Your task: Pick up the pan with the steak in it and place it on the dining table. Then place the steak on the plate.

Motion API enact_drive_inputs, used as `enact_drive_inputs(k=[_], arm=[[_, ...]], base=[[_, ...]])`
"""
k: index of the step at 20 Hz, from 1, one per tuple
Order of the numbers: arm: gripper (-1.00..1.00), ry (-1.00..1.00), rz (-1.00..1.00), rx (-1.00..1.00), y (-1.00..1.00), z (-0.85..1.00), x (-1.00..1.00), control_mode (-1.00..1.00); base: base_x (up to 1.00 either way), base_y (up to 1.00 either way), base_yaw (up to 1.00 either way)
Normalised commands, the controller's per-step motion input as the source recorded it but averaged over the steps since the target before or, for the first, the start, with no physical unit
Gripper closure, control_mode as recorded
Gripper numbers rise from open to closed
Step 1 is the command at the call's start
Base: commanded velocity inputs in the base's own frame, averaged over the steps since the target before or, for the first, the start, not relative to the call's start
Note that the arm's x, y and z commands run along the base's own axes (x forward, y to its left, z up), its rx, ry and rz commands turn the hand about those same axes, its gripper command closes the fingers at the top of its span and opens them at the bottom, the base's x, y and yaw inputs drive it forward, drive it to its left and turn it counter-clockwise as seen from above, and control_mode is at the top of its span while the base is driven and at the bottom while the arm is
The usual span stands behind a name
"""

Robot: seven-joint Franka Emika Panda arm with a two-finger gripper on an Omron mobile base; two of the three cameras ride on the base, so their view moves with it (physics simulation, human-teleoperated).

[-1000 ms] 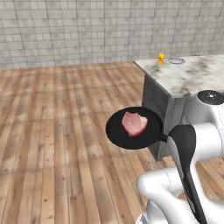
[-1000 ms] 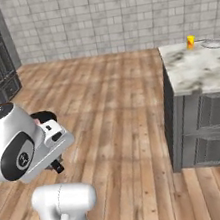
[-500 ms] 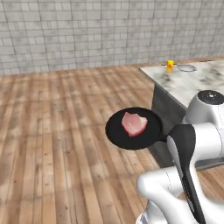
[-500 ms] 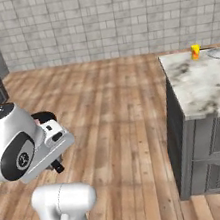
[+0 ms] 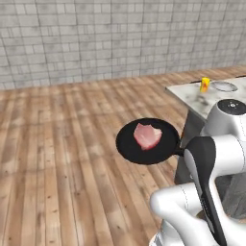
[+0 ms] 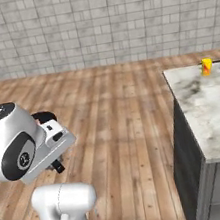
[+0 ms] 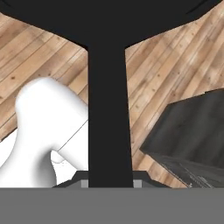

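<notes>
The black pan [image 5: 148,141] hangs level in the air over the wooden floor, left of a marble counter. In its middle lies the pink steak [image 5: 147,135]. The pan's thin handle [image 7: 109,109] runs straight down the hand view into my gripper [image 7: 109,183], which is shut on it; the pan's dark underside [image 7: 109,17] spans the top of that view. In the right base view a sliver of the pan's rim [image 6: 43,115] peeks out behind my arm. The dining table and the plate are out of view.
A marble counter [image 5: 192,96] over dark grey cabinets [image 6: 190,169] stands to the right, close to the pan. On it are a small yellow object [image 5: 205,84] and a pale round item [image 5: 224,86]. Open wooden floor [image 5: 57,158] stretches left to a tiled wall [image 5: 96,38].
The whole scene has slid right and down in the left base view, so the base has moved. The pan with the steak keeps its place relative to my arm.
</notes>
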Motion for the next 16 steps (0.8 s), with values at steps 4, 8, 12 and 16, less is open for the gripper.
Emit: enact_drive_inputs(k=[4, 8, 12, 16], arm=[[1.0, 0.0, 0.0, 0.0, 0.0, 0.0, 0.0, 1.0], [1.0, 0.0, 0.0, 0.0, 0.0, 0.0, 0.0, 1.0], [1.0, 0.0, 0.0, 0.0, 0.0, 0.0, 0.0, 1.0], [1.0, 0.0, 0.0, 0.0, 0.0, 0.0, 0.0, 1.0]], base=[[1.0, 0.48, -0.03], [1.0, 0.49, -0.03], [1.0, 0.48, -0.03], [1.0, 0.44, -0.04]])
